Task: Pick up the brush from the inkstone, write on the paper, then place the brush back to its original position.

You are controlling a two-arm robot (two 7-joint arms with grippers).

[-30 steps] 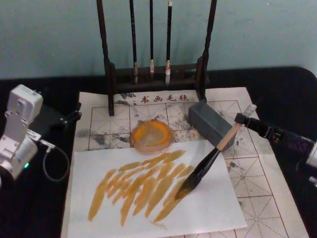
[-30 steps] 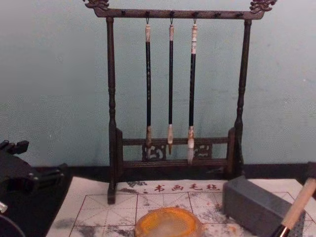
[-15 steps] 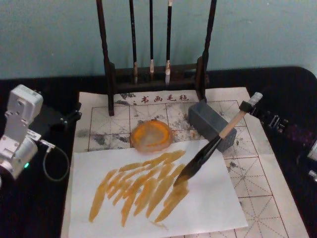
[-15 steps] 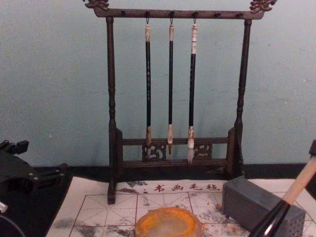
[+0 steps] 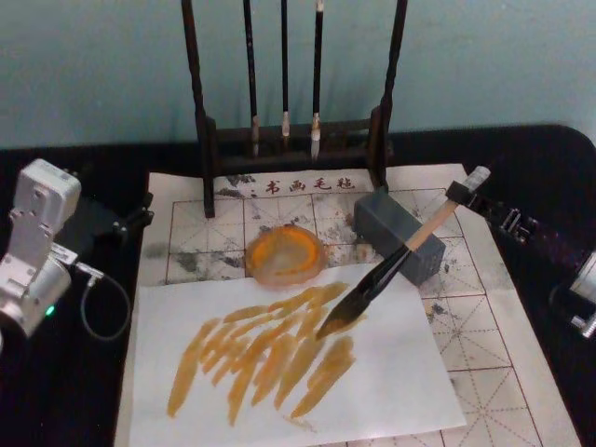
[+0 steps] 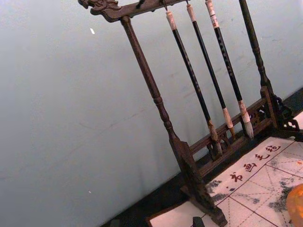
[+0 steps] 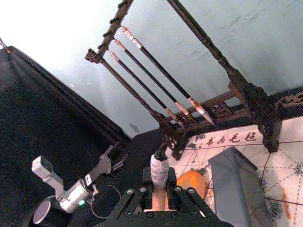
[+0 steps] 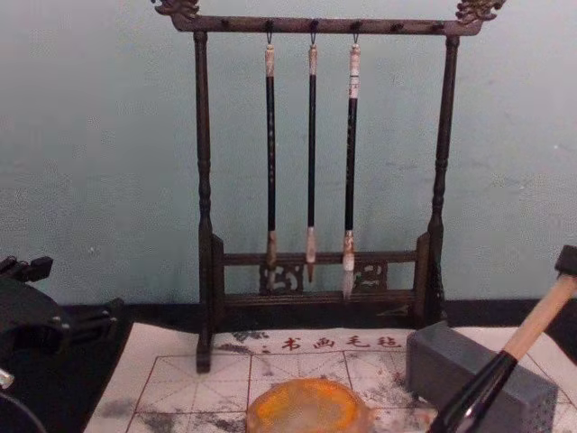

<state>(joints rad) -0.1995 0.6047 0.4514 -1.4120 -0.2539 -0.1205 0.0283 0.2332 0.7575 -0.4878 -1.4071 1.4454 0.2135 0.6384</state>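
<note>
The right gripper (image 5: 457,195) comes in from the right side of the table. Its fingers (image 7: 142,198) are pinched on the tan upper handle of the brush (image 5: 402,254), just below the white end cap.

The brush is held at a steep slant. Its long axis runs diagonally, with the cap high and toward the far right. The dark bristles are low and point down toward the robot's left and back toward its body. In the head view the shaft crosses the near corner of the grey block (image 5: 396,231). From the chest view it cuts across the front of that block in the lower right.

The bristle tip sits within the right part of a cluster of orange strokes on a white sheet (image 5: 400,382). I cannot tell whether the tip presses on the sheet or hangs just above it. The white sheet lies on top of the paper (image 5: 484,317), whose red grid shows around it.

The inkstone (image 5: 284,253) rests on the paper just beyond the white sheet, to the left of the grey block and apart from the brush. Behind it stands a dark rack (image 5: 207,140) with three thin brushes (image 5: 285,65) hanging from it.

The left gripper (image 5: 142,212) is parked on the black cloth beside the paper's left edge. Its fingers are spread and hold nothing.
</note>
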